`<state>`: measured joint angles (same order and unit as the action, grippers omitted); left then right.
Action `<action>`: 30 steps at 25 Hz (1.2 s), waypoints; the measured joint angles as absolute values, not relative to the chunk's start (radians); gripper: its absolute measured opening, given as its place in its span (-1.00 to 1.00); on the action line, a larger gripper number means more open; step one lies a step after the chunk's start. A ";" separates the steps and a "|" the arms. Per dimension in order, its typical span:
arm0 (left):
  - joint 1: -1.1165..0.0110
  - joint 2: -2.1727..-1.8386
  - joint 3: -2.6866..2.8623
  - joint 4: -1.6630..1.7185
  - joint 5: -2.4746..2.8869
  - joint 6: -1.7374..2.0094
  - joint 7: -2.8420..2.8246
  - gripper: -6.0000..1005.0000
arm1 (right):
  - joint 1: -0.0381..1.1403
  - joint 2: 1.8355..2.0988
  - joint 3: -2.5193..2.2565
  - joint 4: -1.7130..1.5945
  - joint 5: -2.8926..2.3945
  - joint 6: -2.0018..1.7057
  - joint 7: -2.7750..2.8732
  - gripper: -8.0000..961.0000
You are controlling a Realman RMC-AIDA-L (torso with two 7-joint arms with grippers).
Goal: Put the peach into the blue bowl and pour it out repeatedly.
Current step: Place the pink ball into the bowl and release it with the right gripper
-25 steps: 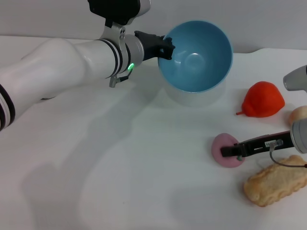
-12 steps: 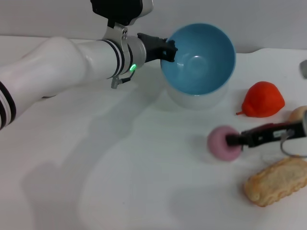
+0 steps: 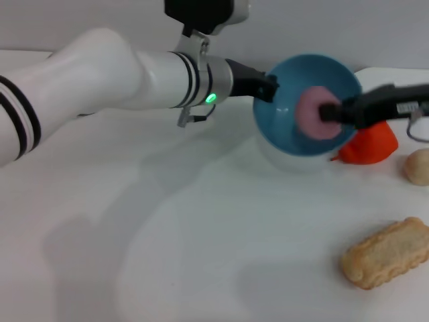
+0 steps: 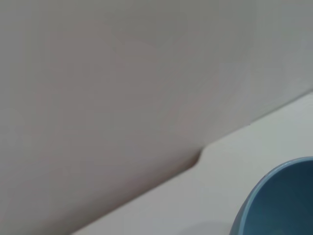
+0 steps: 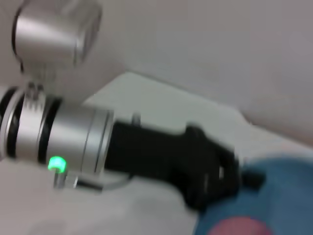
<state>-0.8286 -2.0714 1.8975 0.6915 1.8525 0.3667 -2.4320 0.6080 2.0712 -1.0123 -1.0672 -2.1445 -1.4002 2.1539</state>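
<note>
The blue bowl [image 3: 281, 124] hangs tilted above the table at the back, its mouth facing forward, with my left gripper [image 3: 267, 86] shut on its left rim. The pale-pink peach [image 3: 314, 114] is held at the bowl's mouth, in front of its inside wall, and my right gripper [image 3: 328, 112] is shut on it from the right. A slice of the bowl's rim [image 4: 254, 208] shows in the left wrist view. The right wrist view shows my left gripper [image 5: 230, 176], the bowl [image 5: 279, 196] and the top of the peach [image 5: 237, 227].
A red-orange pointed fruit [image 3: 372, 147] lies just right of the bowl, partly behind my right arm. A beige ball [image 3: 417, 166] sits at the right edge and a long tan bread piece [image 3: 385, 253] lies at the front right.
My right gripper has lifted the peach off the table and carried it up and back to the bowl's mouth. My left arm has moved the bowl to the right and tilted it more.
</note>
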 joint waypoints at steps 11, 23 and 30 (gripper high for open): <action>-0.821 -2.071 1.914 0.692 1.852 0.386 -2.467 -0.99 | 0.675 2.067 -1.018 -0.971 -2.143 -1.283 2.197 -0.83; -0.824 -2.070 1.918 0.691 1.856 0.373 -2.467 -0.99 | 0.638 2.067 -1.062 -0.965 -2.145 -1.274 2.188 -0.53; -0.825 -2.069 1.912 0.679 1.856 0.364 -2.467 -0.99 | 0.606 2.067 -1.033 -0.993 -2.141 -1.258 2.144 -0.19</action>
